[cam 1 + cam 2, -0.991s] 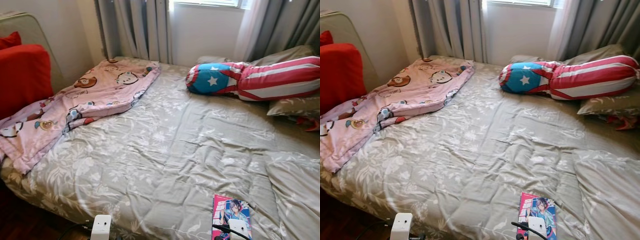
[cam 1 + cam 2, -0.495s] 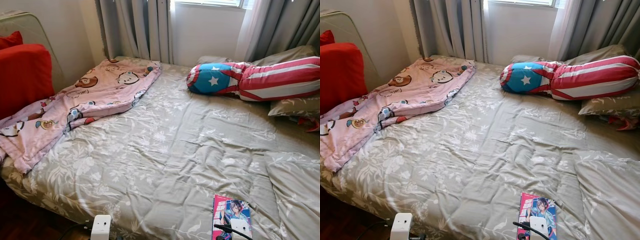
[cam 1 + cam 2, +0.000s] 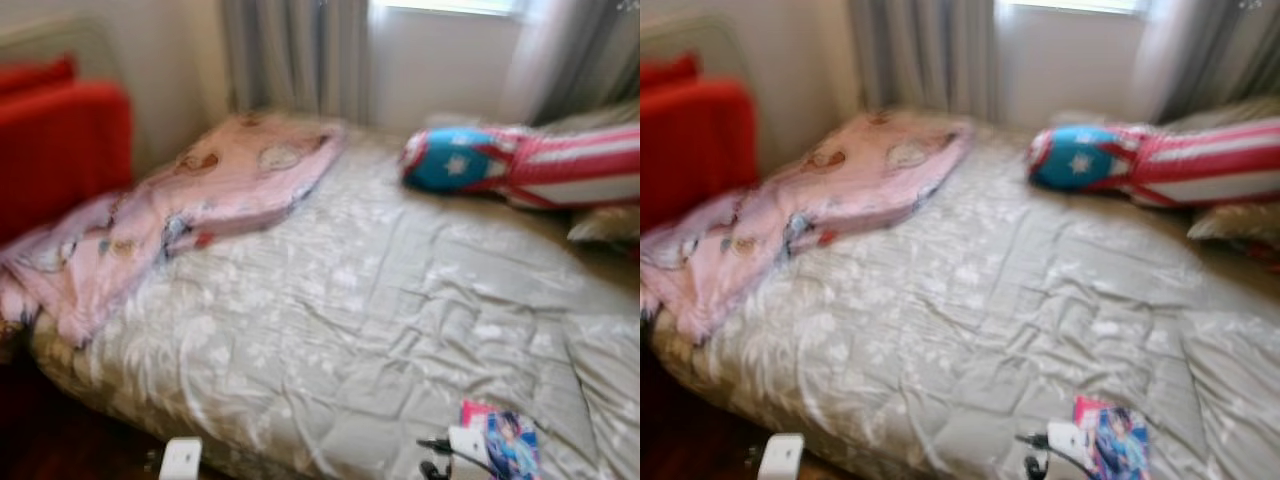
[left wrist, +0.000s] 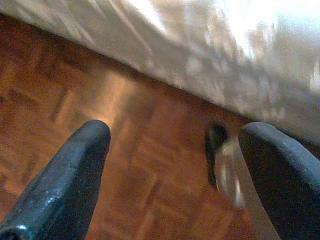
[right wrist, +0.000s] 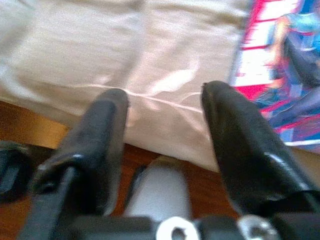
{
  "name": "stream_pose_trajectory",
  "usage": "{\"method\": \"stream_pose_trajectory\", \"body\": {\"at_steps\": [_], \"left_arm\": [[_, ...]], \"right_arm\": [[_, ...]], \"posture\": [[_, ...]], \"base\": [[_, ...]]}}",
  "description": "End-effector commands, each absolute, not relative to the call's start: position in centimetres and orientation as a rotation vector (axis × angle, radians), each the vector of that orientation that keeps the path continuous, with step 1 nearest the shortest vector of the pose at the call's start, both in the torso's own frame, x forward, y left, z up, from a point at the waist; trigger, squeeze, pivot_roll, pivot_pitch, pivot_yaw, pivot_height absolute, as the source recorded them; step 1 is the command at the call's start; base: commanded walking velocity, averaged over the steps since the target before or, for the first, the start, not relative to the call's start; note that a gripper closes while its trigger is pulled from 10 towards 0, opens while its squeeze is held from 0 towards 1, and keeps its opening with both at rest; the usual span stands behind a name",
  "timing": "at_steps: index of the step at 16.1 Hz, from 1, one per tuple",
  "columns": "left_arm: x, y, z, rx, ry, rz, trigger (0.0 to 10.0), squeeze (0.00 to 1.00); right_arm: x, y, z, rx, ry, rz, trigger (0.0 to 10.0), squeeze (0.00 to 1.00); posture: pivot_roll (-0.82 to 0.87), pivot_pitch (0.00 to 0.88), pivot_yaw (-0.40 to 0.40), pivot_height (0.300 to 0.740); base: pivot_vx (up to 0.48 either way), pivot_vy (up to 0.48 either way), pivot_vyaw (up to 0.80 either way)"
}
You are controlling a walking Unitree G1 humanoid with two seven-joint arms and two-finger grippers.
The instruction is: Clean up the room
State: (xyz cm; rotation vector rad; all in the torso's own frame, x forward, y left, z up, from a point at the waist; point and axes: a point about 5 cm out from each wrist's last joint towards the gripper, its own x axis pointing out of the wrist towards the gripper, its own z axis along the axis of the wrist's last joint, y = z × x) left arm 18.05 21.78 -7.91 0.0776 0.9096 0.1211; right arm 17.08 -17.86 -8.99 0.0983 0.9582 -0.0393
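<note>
A comic book with a pink and blue cover lies on the near right edge of the bed's grey floral quilt. A crumpled pink cartoon blanket sprawls over the bed's left side. A red, white and blue bolster pillow lies at the far right. My right gripper is open, low at the bed's near edge, with the book just beyond one finger. My left gripper is open over the wooden floor beside the bed. Both eye views are blurred.
A red cushion stands against the wall left of the bed. Grey curtains hang behind the bed on both sides of a window. A grey pillow lies under the bolster. A small dark object sits on the floor by the bed's edge.
The whole picture has slid to the right and gone blurred, so the camera has turned left. Nothing on the bed has moved.
</note>
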Motion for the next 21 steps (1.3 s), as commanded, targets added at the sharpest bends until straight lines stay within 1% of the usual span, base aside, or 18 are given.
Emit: {"method": "stream_pose_trajectory", "body": {"at_steps": [1,3,6,9,12,15,17,18,19,20,21], "left_arm": [[17.1,21.2,-8.5,0.063,0.952,0.11,10.0,0.0],[17.0,21.2,-8.6,0.062,0.955,0.112,10.0,0.0],[16.9,21.3,-8.6,0.061,0.96,0.112,10.0,0.0],[16.8,21.3,-8.6,0.059,0.96,0.113,10.0,0.0],[16.6,21.7,-8.6,0.059,0.964,0.117,10.0,0.0],[16.4,22.0,-8.7,0.059,0.966,0.121,10.0,0.0],[16.4,22.0,-8.7,0.061,0.967,0.12,10.0,0.0],[16.4,21.8,-8.7,0.059,0.967,0.12,10.0,0.0],[16.5,21.5,-8.7,0.058,0.968,0.117,10.0,0.0],[16.6,21.1,-8.8,0.057,0.968,0.114,10.0,0.0],[16.6,20.9,-8.8,0.057,0.969,0.111,10.0,0.0]], "right_arm": [[16.5,-18.6,-9.2,0.082,0.979,-0.05,10.0,0.0],[16.2,-18.7,-9.3,0.075,0.988,-0.046,10.0,0.0],[15.4,-19.7,-9.4,0.066,0.999,-0.051,10.0,0.0],[15.5,-19.8,-9.4,0.062,0.999,-0.045,10.0,0.0],[16.2,-17.8,-9.4,0.048,1.011,-0.007,10.0,0.0],[16.1,-16.4,-9.6,0.05,1.019,0.009,10.0,0.0],[15.6,-17.4,-9.7,0.037,1.023,0.01,10.0,0.0],[15.3,-19.0,-9.6,0.031,1.02,-0.007,10.0,0.0],[15.3,-19.7,-9.5,0.028,1.016,-0.017,10.0,0.0],[15.3,-20.0,-9.5,0.027,1.015,-0.02,10.0,0.0],[15.3,-19.5,-9.5,0.033,1.013,-0.017,10.0,0.0]], "posture": [[-0.01,0.0,-0.029,0.74],[-0.01,0.0,-0.03,0.74],[-0.01,0.0,-0.031,0.74],[-0.01,0.0,-0.031,0.74],[-0.01,0.0,-0.031,0.74],[-0.02,0.0,-0.029,0.74],[-0.01,0.0,-0.03,0.74],[-0.01,0.0,-0.03,0.74],[-0.01,0.0,-0.03,0.74],[-0.01,0.0,-0.029,0.74],[-0.01,0.0,-0.03,0.74]], "base": [[0.0,0.48,0.0],[0.0,0.48,0.0],[0.0,0.48,0.0],[0.0,0.48,0.0],[0.0,0.48,0.0],[0.0,0.48,0.0],[0.0,0.48,0.0],[0.0,0.352,0.0],[0.0,0.345,0.0],[0.0,0.345,0.0],[0.0,0.352,0.0]]}}
